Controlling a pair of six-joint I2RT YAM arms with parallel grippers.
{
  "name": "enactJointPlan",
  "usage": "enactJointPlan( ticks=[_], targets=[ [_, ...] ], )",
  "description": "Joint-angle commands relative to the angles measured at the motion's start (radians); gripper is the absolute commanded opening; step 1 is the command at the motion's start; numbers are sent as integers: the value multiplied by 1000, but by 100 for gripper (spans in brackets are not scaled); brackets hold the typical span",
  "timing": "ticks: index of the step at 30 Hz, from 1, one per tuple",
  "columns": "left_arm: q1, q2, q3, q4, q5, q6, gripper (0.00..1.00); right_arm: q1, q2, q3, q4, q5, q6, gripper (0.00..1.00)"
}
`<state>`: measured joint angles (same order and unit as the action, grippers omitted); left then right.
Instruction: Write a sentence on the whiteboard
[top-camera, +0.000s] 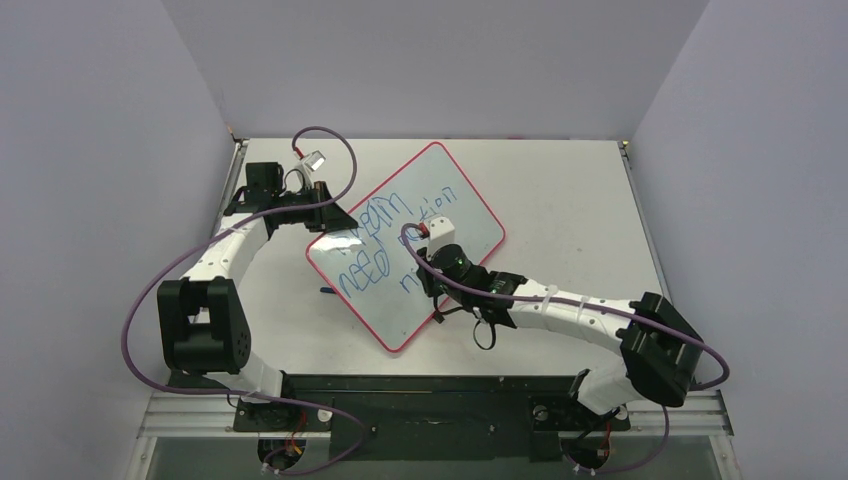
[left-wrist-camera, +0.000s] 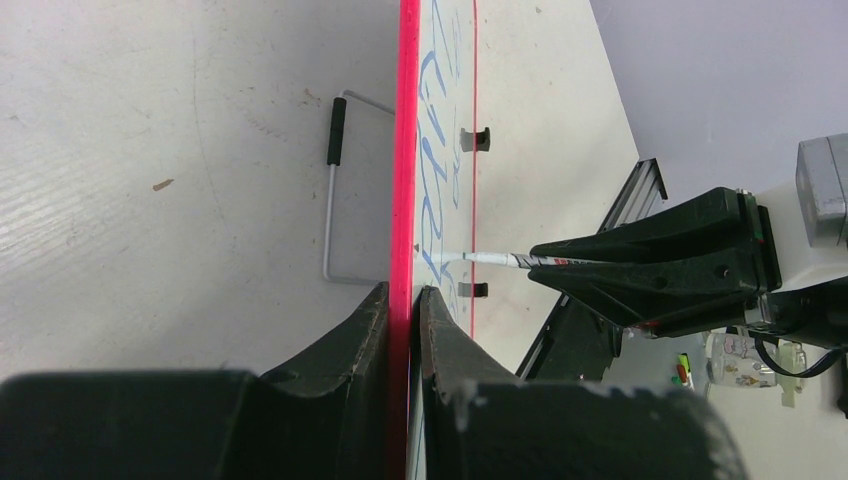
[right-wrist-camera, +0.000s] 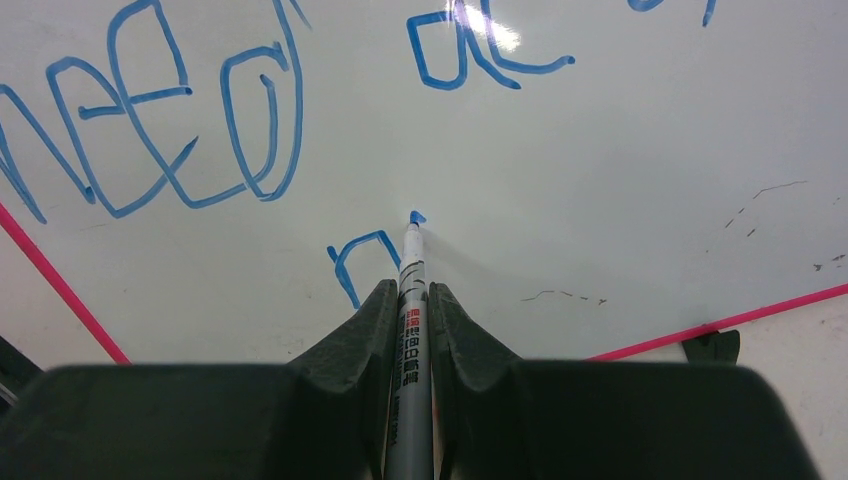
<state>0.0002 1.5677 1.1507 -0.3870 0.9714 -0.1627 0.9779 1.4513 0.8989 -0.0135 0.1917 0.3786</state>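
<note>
The whiteboard (top-camera: 470, 225), white with a thin red rim, is held tilted above the table, turned like a diamond. The sentence (top-camera: 375, 250) runs across it in wobbly blue rows; "need" (right-wrist-camera: 150, 130) and a lone "n" (right-wrist-camera: 355, 260) show in the right wrist view. My left gripper (top-camera: 335, 222) is shut on the board's left rim (left-wrist-camera: 408, 150), one finger on each side (left-wrist-camera: 405, 290). My right gripper (right-wrist-camera: 412, 288) is shut on a grey marker (right-wrist-camera: 410, 330). Its blue tip touches the board just right of the "n". The marker (left-wrist-camera: 490, 258) also shows from the side.
A bent wire stand with a black sleeve (left-wrist-camera: 335, 135) lies on the table beside the board's rim. Two black clips (left-wrist-camera: 475, 140) sit along the far rim. A small blue object (top-camera: 327, 290) lies on the table near the board's lower left edge. Grey walls enclose the table.
</note>
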Motion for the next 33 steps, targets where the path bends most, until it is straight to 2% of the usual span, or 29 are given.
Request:
enactJointPlan(
  ticks=[1, 16, 33],
  targets=[
    [-22, -34, 9, 5, -53, 68, 0, 14, -28, -46, 5, 5, 18, 0],
    [-23, -32, 11, 2, -53, 69, 0, -3, -61, -83, -10, 68, 29, 0],
    [-32, -30, 12, -7, -58, 77, 0, -24, 15, 69, -49, 76, -7, 0]
  ],
)
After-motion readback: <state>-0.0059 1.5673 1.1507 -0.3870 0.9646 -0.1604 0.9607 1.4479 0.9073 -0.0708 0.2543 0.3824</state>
